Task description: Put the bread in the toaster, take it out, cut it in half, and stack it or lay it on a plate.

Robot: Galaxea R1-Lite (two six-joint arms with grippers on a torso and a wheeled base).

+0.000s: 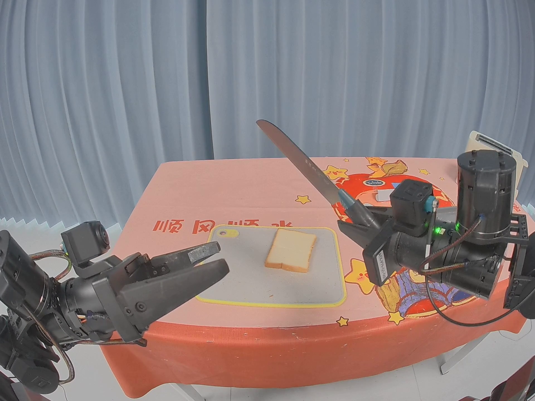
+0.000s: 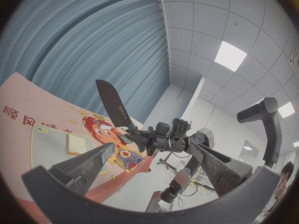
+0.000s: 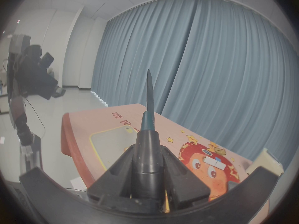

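The bread (image 1: 291, 250) lies flat on the grey cutting board (image 1: 312, 288) near the front of the table (image 1: 223, 190). Our right end effector (image 1: 352, 223) is clamped on the handle of a knife (image 1: 301, 160), blade slanting up above the board's right side. Our left end effector (image 1: 218, 256) hangs parted and empty by the board's left corner. We see a cream toaster (image 1: 493, 143) far right, partly behind the right arm.

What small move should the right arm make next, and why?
Probably lower the knife toward the bread: the right tool grips it with the blade raised, and the slice lies whole on the cutting board.
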